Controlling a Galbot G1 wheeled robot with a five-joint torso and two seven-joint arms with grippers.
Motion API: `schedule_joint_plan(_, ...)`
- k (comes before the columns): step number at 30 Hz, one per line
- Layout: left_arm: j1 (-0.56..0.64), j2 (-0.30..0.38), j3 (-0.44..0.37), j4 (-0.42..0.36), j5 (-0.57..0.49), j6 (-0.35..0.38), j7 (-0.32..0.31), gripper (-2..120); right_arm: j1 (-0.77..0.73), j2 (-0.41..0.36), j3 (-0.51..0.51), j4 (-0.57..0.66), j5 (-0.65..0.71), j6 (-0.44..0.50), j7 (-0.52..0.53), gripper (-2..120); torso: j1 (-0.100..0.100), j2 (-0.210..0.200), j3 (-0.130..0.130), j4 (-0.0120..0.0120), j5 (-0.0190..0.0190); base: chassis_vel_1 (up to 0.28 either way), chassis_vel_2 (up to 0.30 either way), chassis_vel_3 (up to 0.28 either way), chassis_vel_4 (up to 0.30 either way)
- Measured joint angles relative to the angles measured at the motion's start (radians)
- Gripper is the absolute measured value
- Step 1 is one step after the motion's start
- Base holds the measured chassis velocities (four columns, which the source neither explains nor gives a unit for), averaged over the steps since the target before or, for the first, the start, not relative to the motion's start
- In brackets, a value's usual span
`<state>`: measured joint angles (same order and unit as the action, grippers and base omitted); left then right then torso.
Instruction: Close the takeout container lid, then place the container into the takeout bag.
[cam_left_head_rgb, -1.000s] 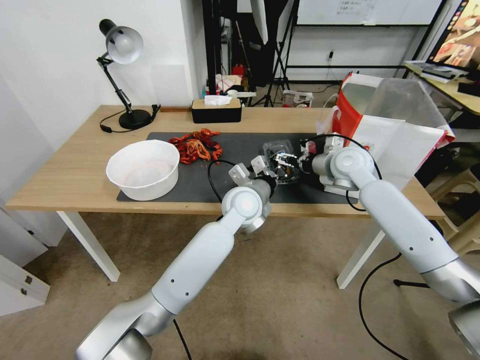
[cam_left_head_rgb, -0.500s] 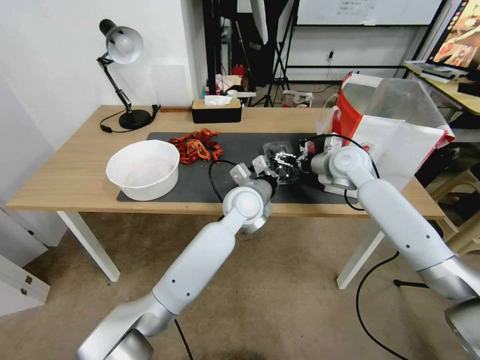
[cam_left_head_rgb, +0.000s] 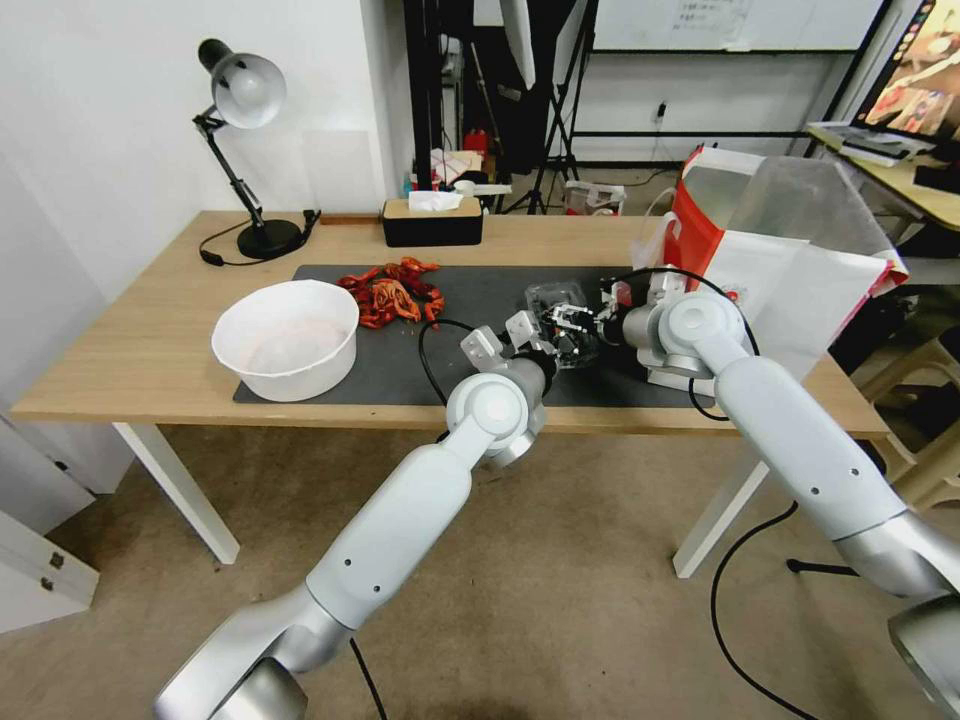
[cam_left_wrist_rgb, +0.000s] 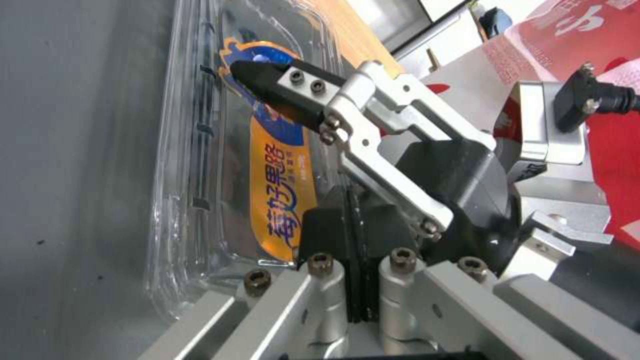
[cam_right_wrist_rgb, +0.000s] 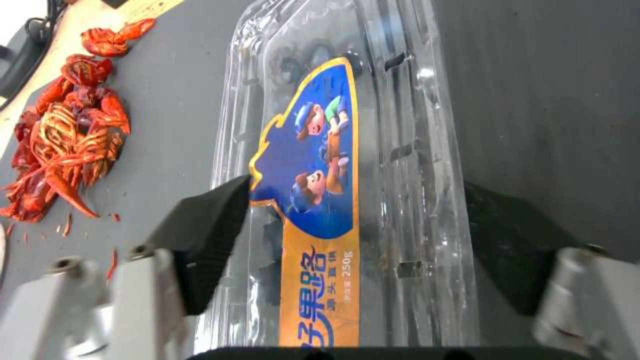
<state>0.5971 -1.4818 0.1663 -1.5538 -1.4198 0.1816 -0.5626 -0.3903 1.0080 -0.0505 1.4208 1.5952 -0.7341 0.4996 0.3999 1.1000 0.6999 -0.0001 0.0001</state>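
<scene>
The takeout container (cam_left_head_rgb: 548, 298) (cam_right_wrist_rgb: 400, 150) lies on the dark mat (cam_left_head_rgb: 470, 290), its clear lid (cam_right_wrist_rgb: 313, 165) lying flat on top under a blue and orange label. My right gripper (cam_left_head_rgb: 578, 326) (cam_right_wrist_rgb: 357, 200) reaches in from the bag side. Its black pads (cam_right_wrist_rgb: 213, 235) are still open, closing toward both long sides of the box. My left gripper (cam_left_head_rgb: 540, 345) (cam_left_wrist_rgb: 353, 230) is at the box's near end, pads pressed together with nothing visible between them. In the left wrist view, one right finger (cam_left_wrist_rgb: 267, 80) rests against the labelled lid. The takeout bag (cam_left_head_rgb: 790, 270) stands open to the right.
A large white bowl (cam_left_head_rgb: 288, 338) stands on the mat's left end. A pile of red crayfish (cam_left_head_rgb: 392, 290) (cam_right_wrist_rgb: 67, 135) lies behind it. A desk lamp (cam_left_head_rgb: 245, 150) and a black tissue box (cam_left_head_rgb: 433, 220) stand along the table's back edge.
My right arm has edged slightly left toward the container. The left arm and the box have hardly moved.
</scene>
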Motion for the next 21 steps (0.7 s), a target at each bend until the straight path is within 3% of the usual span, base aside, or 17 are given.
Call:
schedule_joint_plan(10,0.000,0.001,0.000,-0.002,0.000,0.000,0.000,0,0.000,-0.003,-0.001,0.007,0.009,0.000,0.004,43,0.000,0.000,0.000,0.0003,0.0001,0.000,0.000,0.000,0.000)
schedule_joint_plan(11,0.000,0.000,0.001,-0.003,0.000,0.000,0.000,0,-0.002,-0.003,0.002,0.008,0.009,0.000,0.005,34,0.000,0.000,0.000,0.0003,0.0000,0.000,0.000,0.000,0.000)
schedule_joint_plan(13,0.000,0.000,0.001,-0.004,0.000,0.000,-0.001,0,-0.004,-0.003,0.003,0.009,0.009,0.000,0.005,30,0.000,0.000,0.000,0.0002,0.0001,0.000,0.000,0.000,0.000)
schedule_joint_plan(19,0.001,-0.001,0.002,-0.006,0.000,0.001,-0.003,0,-0.009,-0.002,0.007,0.013,0.009,0.000,0.006,5,0.000,0.000,0.000,0.0002,-0.0002,0.000,0.000,0.000,0.000)
schedule_joint_plan(21,0.001,-0.001,0.002,-0.006,0.000,0.001,-0.003,0,-0.009,-0.002,0.008,0.013,0.009,0.000,0.007,3,0.000,0.000,0.000,0.0002,-0.0002,0.000,0.000,0.000,0.000)
